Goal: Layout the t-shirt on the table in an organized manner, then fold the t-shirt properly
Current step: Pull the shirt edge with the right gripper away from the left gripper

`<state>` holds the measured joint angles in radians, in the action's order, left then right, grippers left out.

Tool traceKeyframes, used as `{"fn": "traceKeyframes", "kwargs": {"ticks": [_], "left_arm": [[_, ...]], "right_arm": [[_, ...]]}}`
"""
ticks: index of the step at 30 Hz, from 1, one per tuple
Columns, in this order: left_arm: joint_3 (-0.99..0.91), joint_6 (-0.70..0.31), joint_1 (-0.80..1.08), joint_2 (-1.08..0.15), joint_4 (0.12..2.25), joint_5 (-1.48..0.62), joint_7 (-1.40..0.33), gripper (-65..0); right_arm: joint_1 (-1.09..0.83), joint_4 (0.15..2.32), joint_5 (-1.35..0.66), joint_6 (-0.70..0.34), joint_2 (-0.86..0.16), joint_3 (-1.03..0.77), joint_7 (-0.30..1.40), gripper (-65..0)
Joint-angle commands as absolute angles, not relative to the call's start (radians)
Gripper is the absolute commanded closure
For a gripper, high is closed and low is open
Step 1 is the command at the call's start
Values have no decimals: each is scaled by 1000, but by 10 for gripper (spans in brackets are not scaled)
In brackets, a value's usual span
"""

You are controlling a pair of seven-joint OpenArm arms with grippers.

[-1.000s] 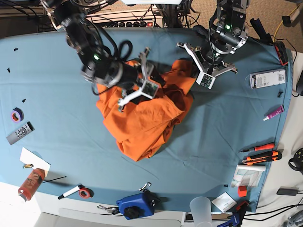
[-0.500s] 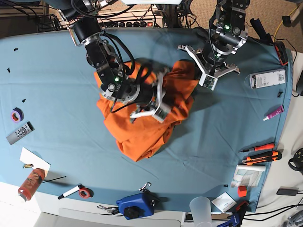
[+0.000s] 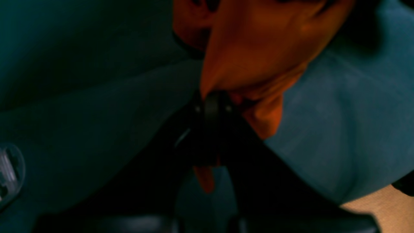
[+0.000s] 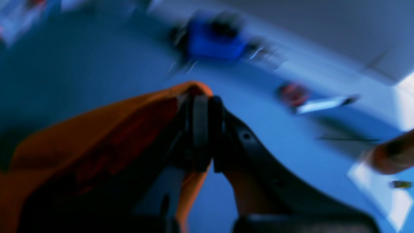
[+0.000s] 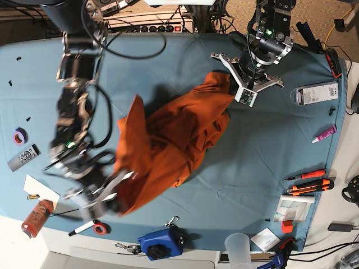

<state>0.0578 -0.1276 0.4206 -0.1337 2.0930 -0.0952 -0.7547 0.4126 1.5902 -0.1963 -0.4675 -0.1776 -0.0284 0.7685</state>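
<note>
Both tools are clamped on the t-shirt [image 5: 168, 140] — right tool [image 4: 200, 106] and left tool [image 3: 212, 103] should pull apart evenly, low over the worktop [image 5: 252, 168].

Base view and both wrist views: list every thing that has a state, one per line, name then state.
t-shirt: bunched, not laid flat, stretched between both arms, partly lifted off the table
left gripper: jaws shut on a fold of the t-shirt
right gripper: jaws shut on an edge of the t-shirt
table: teal cloth, lying mostly smooth
</note>
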Motion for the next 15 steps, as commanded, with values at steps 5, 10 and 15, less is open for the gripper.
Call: {"fn": "traceKeyframes", "kwargs": {"ticks": [5, 10, 15], "left_arm": [[56, -128, 421, -133, 2111, -98, -733, 0], [56, -128, 421, -133, 2111, -98, -733, 0], [56, -128, 421, -133, 2111, -98, -733, 0]], "right_arm": [[575, 1335, -201, -459, -254, -117, 673, 0], [706, 1042, -200, -458, -317, -120, 603, 0], [768, 989, -200, -443, -354, -120, 578, 0]]}}
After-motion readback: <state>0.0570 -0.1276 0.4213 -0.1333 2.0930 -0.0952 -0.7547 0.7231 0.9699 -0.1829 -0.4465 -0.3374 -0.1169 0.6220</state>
